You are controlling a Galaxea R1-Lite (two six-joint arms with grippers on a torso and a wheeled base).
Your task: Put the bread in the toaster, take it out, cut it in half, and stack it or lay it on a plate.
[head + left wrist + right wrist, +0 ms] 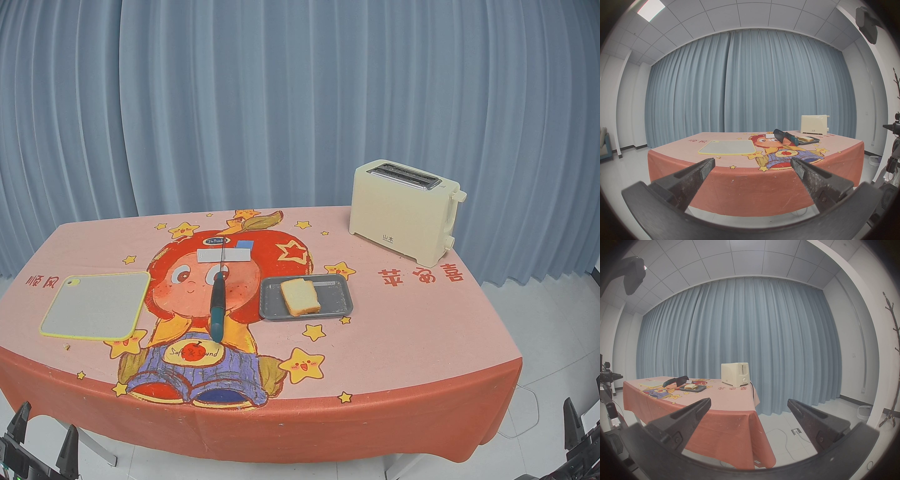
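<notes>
The bread (pixel 300 297), one slice, lies flat in a grey tray (pixel 334 307) near the middle of the table (pixel 406 340), a bit to the right side. The table has a pink-orange cloth w/ a big cartoon print. The toaster (pixel 403 209) (cream colour, slots on top) stands at the far right corner, well apart from the tray, w/ its lever and knob on the end that faces right. Just left of the tray is the knife (pixel 218 300): the teal handle points toward the near edge, and the blade goes across a small white holder (pixel 237 255) on the far side. On the left part of the table lies the cutting board (pixel 97 305), grey w/ a yellow-green rim, flat and apart from the knife.

The L gripper (pixel 753 178) is low, in front of the near left edge of the table and off it. Its two dark fingers (pixel 690 179) stand wide apart. The R gripper (pixel 749 416) is also low, off the near right corner of the table, and its fingers (pixel 815 422) are wide apart too. Both are well apart from bread, knife and toaster. Behind the table hangs a blue curtain (pixel 281 94).
</notes>
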